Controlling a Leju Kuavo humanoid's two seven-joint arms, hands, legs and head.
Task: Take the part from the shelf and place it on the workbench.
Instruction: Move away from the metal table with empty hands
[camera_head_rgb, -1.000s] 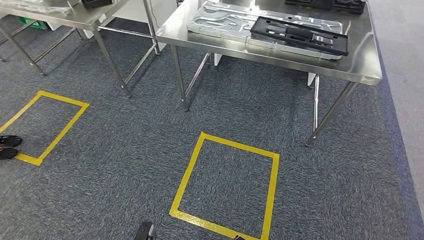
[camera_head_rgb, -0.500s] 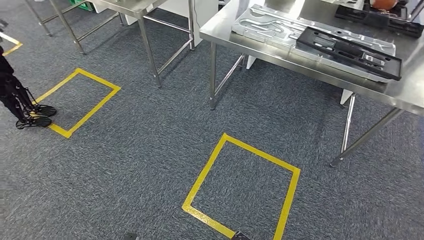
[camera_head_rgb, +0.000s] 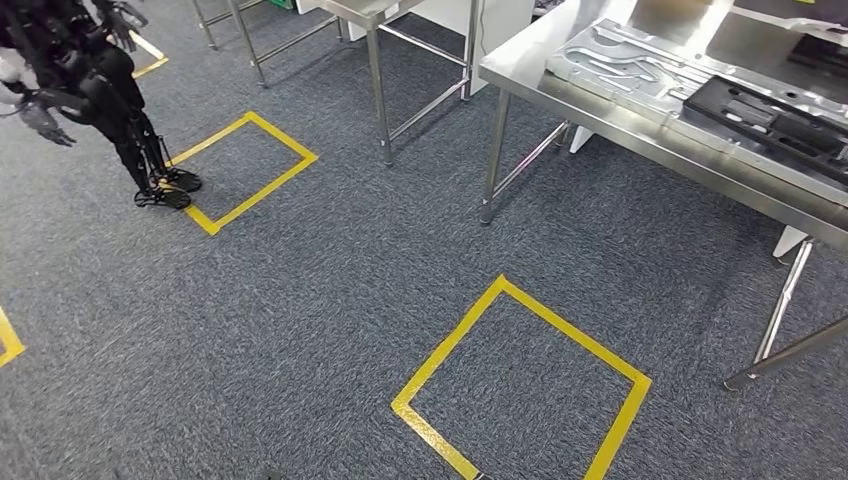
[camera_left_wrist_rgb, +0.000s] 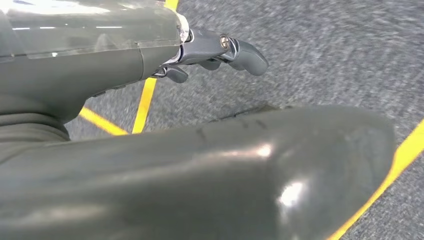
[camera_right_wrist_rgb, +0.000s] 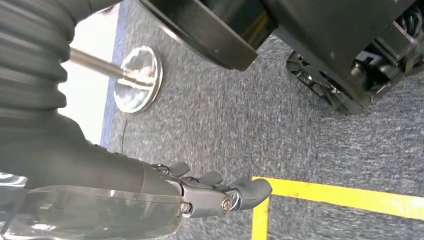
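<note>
Since the earlier frame the camera has swung left, sliding the steel desk (camera_head_rgb: 640, 140) toward the right edge and bringing 1 other humanoid robot (camera_head_rgb: 90, 90) into view. On the desk lie 1 silver plate (camera_head_rgb: 640, 65) and 2 black parts (camera_head_rgb: 780, 120). Yellow floor squares (camera_head_rgb: 520, 385) show. Left robot hand (camera_left_wrist_rgb: 215, 50) and right robot hand (camera_right_wrist_rgb: 220, 192) hang over the carpet, fingers loose, holding nothing.

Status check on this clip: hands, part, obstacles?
Left robot hand and right robot hand hang empty over carpet. Black parts lie on workbench. Another robot stands far left.
</note>
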